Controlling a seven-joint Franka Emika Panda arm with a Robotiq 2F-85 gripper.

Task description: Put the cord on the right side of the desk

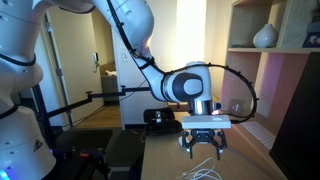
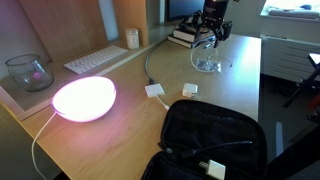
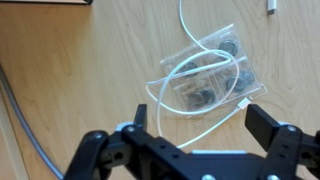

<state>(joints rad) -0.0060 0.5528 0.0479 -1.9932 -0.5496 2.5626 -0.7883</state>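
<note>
The tool (image 3: 200, 120) hangs over the counter (image 3: 70, 70) with its jaws spread wide and nothing between them. Just above it, mid-frame in the wrist view, the cord (image 3: 182, 22) lies in loose white loops across clear plastic pouches (image 3: 225, 50). In an exterior view the loops sit at upper right, beyond a black bag (image 2: 215, 140) and a glowing pink lamp (image 2: 85, 97).

Light wooden desk (image 2: 246, 90) carrying a scatter of small items.
A glowing pink lamp (image 2: 85, 98), a keyboard (image 2: 97, 60), a glass bowl (image 2: 30, 72) and a black bag (image 2: 215, 140) are sitting on it; the white cord (image 3: 183, 20) is lying looped over clear plastic packets (image 3: 212, 86).
</note>
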